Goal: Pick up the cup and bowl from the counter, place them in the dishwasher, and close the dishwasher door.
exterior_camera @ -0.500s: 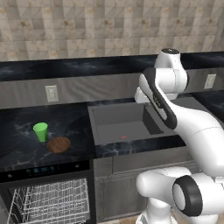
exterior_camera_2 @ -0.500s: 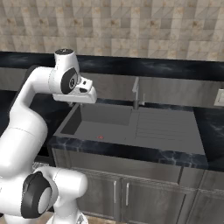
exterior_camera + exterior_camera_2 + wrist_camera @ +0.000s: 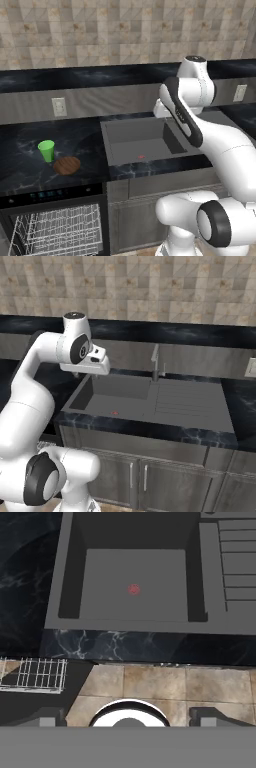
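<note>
The green cup (image 3: 46,150) stands upright on the black marble counter (image 3: 20,142), left of the sink. The reddish-brown bowl (image 3: 66,165) lies just in front of it, to its right. My gripper (image 3: 161,110) (image 3: 82,372) hangs above the sink's left part, far to the right of both, pointing down. In the hand view its fingertips (image 3: 47,717) stand wide apart, so the gripper (image 3: 129,719) is open and holds nothing. The dishwasher (image 3: 47,194) is open below the cup, white rack (image 3: 55,232) (image 3: 32,674) showing. The dishwasher door (image 3: 80,684) lies folded down under the rack.
A grey sink basin (image 3: 142,142) (image 3: 134,587) with a red spot on its floor lies under the hand. A tap (image 3: 156,363) rises behind it and a ribbed draining board (image 3: 187,401) lies to its right. Grey cabinets (image 3: 145,476) run below.
The hand has dipped very slightly over the sink. The cup, the bowl and the dishwasher rack stay where they were.
</note>
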Motion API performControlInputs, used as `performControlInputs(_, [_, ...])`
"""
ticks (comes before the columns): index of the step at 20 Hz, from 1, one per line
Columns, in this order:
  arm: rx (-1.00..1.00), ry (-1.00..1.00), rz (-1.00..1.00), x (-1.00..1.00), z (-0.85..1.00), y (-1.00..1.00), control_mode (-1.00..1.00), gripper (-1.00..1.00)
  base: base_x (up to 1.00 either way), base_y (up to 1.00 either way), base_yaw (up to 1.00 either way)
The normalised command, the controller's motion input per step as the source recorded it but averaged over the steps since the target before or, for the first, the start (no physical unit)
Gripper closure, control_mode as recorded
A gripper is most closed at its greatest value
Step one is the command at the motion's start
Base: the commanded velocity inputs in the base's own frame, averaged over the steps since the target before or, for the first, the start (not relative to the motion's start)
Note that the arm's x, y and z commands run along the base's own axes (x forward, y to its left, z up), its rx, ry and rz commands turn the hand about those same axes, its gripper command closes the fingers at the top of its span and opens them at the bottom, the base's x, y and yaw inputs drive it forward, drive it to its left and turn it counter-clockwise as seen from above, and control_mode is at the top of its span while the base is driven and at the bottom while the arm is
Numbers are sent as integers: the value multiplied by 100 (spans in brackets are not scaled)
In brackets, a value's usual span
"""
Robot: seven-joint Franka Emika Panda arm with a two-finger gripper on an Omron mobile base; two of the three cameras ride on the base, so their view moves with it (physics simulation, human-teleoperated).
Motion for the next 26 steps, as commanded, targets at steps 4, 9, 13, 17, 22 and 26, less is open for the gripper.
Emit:
performControlInputs(4, [1, 0, 0, 0, -5, 18, -100, -100, 0, 0, 0])
performControlInputs(9, [0, 0, 0, 0, -10, 25, -100, -100, 0, 0, 0])
performControlInputs(13, [0, 0, 0, 1, -13, 34, -100, -100, 0, 0, 0])
performControlInputs(17, [0, 0, 0, 3, -15, 37, -100, -100, 0, 0, 0])
performControlInputs(22, [0, 0, 0, 1, -14, 34, -100, -100, 0, 0, 0])
performControlInputs(26, [0, 0, 0, 2, -13, 36, -100, -100, 0, 0, 0])
